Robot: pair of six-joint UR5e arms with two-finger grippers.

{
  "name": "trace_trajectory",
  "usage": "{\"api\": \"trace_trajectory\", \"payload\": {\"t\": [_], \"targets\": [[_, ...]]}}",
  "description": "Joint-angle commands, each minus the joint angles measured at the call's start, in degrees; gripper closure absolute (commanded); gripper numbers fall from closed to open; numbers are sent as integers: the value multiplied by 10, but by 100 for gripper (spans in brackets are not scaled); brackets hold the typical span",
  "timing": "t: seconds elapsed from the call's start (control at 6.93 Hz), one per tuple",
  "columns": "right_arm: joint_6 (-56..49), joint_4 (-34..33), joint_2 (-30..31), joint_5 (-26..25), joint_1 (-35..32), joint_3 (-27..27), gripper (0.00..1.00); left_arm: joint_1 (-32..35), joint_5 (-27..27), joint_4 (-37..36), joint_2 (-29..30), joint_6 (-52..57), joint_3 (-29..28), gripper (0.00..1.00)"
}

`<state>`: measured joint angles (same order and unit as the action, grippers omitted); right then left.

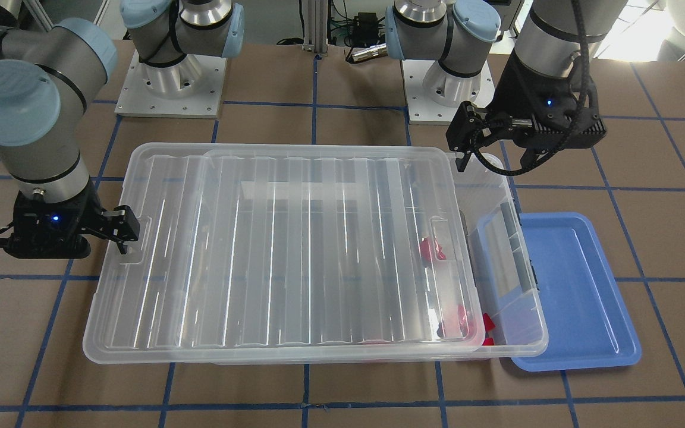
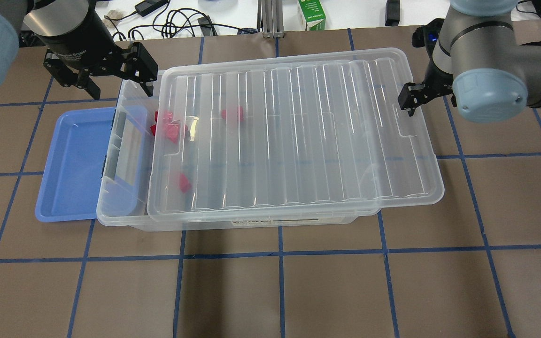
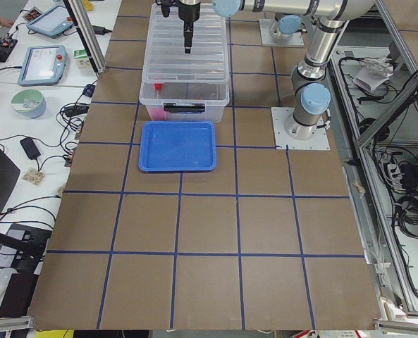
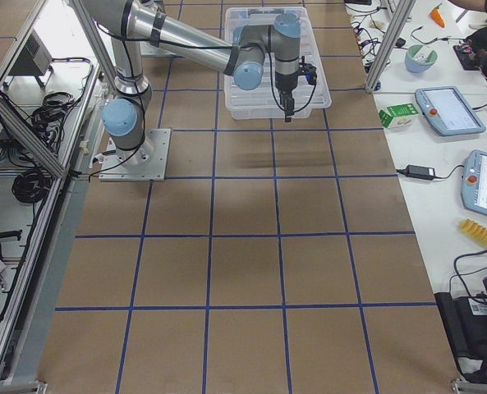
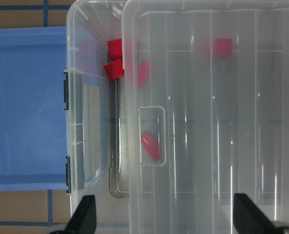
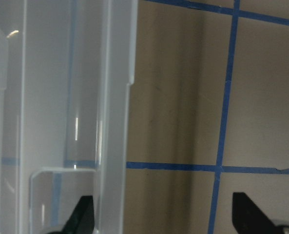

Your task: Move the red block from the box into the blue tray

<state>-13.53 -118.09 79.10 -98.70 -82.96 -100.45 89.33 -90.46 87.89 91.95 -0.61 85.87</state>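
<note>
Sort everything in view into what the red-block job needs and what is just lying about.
For the job:
red blocks
box holding them
lid, slid partly aside
blue tray, beside the box
left gripper and right gripper, both open

Lying about, off the work surface:
green carton
cables
touchscreen pendants

Small white lettering sat on the black wrist collar (image 2: 70,55) of the left arm, and only "Gripper" could be made out. A white label strip ran along the large clear plastic storage bin (image 2: 270,220), unreadable. Print on the green carton (image 2: 311,14) was too small to read.
</note>
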Motion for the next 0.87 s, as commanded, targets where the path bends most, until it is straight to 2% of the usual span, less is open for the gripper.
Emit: {"api": "trace_trajectory", "payload": {"t": [0.0,0.72], "targets": [[-15,0,0,-5,33,1,0,0,0,0,0,0,0,0],[-32,8,2,-2,102,0,0,1,0,0,1,0,0,0]]}}
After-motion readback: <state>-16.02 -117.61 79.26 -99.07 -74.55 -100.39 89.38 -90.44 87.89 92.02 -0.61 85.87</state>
